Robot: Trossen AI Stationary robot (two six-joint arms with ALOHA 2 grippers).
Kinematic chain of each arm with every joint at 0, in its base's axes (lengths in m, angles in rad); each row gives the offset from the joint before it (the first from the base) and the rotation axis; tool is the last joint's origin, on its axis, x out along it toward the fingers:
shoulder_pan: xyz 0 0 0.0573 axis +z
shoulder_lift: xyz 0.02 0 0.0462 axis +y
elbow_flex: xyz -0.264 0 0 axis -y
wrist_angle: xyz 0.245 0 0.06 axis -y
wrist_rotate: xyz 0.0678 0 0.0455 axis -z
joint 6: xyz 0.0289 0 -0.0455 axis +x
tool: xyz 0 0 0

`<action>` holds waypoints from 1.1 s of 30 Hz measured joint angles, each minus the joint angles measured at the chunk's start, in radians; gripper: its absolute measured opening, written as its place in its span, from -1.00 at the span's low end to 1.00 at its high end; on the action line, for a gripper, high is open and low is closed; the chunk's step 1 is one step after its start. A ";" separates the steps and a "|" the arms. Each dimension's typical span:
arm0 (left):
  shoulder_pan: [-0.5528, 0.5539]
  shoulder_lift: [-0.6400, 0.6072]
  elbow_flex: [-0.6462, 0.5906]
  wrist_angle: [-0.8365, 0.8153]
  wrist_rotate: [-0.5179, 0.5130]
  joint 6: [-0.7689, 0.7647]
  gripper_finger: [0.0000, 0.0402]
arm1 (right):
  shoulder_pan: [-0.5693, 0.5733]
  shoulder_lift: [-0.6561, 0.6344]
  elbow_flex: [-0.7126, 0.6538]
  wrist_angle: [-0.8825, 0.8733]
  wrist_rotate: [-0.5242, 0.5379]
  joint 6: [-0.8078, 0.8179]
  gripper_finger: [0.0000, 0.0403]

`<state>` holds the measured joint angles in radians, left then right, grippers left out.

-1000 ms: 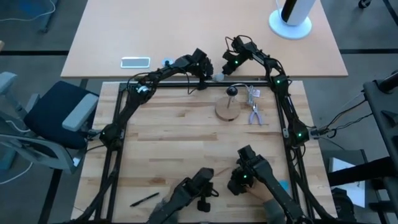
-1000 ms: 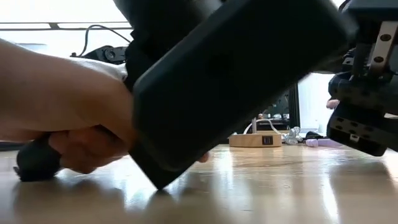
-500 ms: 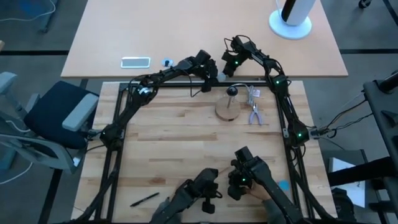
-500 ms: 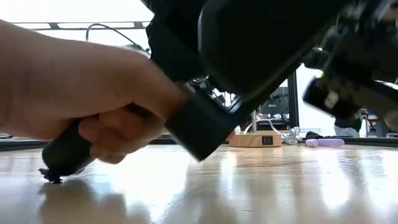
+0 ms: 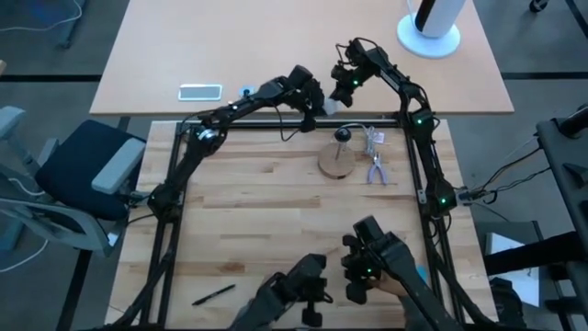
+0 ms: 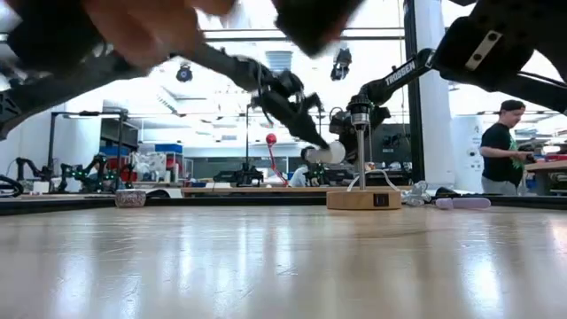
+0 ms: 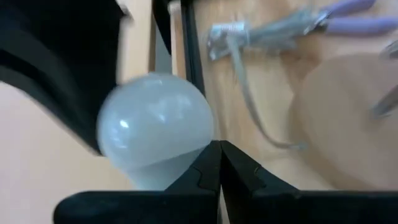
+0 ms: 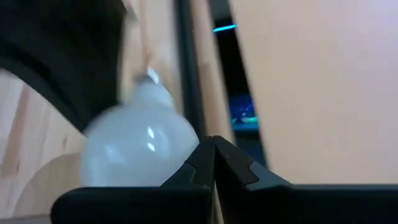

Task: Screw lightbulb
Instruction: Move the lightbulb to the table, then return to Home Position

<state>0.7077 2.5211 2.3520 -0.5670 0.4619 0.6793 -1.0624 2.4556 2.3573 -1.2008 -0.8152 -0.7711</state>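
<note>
The small white lightbulb (image 5: 324,108) is up in the air over the table's far rail, between my two grippers; it also shows in the low view (image 6: 326,153). Its narrow end points toward my left gripper (image 5: 317,102) and its round end toward my right gripper (image 5: 339,93). In both wrist views the fingertips meet, so both grippers are shut. The bulb shows close beside the left fingers (image 7: 155,124) and beside the right fingers (image 8: 134,152). The round wooden disc (image 5: 336,162) with its black post (image 5: 342,135) stands on the table just nearer than the bulb. My left gripper (image 7: 217,155) has the bulb by its narrow end (image 7: 149,179), which runs behind one finger (image 7: 202,171) that hides the contact. The fingers slant down from the table's left. The bulb is lifted clear, round end away from the gripper. Whether my right gripper (image 8: 212,146) touches the bulb's round end, I cannot tell.
Purple-handled pliers (image 5: 377,169) and a grey cable lie right of the disc. A phone (image 5: 199,91) and a white-based cylinder (image 5: 430,28) are on the far table. Two more dark arms (image 5: 367,262) and a pen (image 5: 213,294) are at the near edge. A person (image 6: 500,142) stands in the room.
My right gripper has gone a little toward the table's far edge. My left gripper has shifted slightly toward the right with the bulb. A person's hand and a dark arm that filled the low view have risen out of the way.
</note>
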 joint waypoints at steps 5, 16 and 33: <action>-0.007 -0.102 0.005 -0.127 -0.024 -0.025 -1.00 | 0.014 -0.005 -0.003 -0.091 0.003 -0.096 -1.00; -0.071 -0.136 -0.015 -0.428 -0.070 -0.118 -1.00 | 0.038 -0.007 -0.003 -0.155 0.020 -0.177 -1.00; -0.092 -0.254 -0.233 -0.783 -0.111 -0.183 -1.00 | -0.145 -0.078 -0.003 -0.132 0.077 0.018 -1.00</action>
<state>0.6157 2.2667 2.1189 -1.3504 0.3510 0.4966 -1.2076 2.3773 2.3544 -1.3333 -0.7385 -0.7535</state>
